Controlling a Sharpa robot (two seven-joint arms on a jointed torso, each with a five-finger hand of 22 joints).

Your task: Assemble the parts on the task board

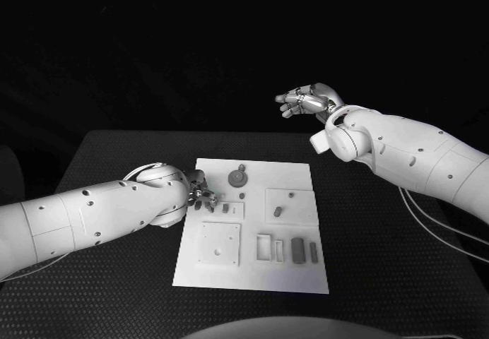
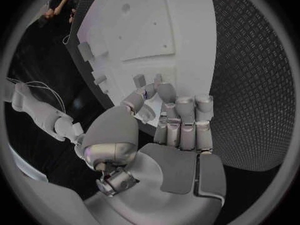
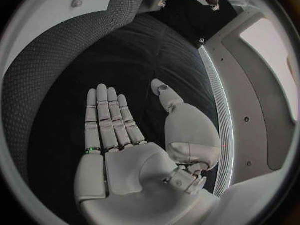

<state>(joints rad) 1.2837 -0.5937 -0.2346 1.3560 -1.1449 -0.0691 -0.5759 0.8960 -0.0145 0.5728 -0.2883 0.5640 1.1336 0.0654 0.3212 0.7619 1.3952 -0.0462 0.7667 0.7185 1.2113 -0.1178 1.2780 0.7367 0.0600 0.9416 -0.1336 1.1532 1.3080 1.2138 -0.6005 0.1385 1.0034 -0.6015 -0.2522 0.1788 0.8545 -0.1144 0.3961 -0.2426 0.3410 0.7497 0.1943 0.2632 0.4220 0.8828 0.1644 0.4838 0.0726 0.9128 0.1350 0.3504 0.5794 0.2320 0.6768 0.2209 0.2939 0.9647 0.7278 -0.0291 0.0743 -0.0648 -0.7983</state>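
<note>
The left hand (image 1: 196, 194) is reaching down at the left edge of the flat white task board (image 1: 295, 277), its fingers curling in around a small grey part (image 2: 154, 80). It looks like it is picking the part up, but I cannot tell if it is really holding it, because the fingers are hiding it. Next it needs a firm pinch. The right hand (image 3: 125, 140) is waiting beyond the far edge of the black table (image 1: 112, 233), flat and holding nothing.
</note>
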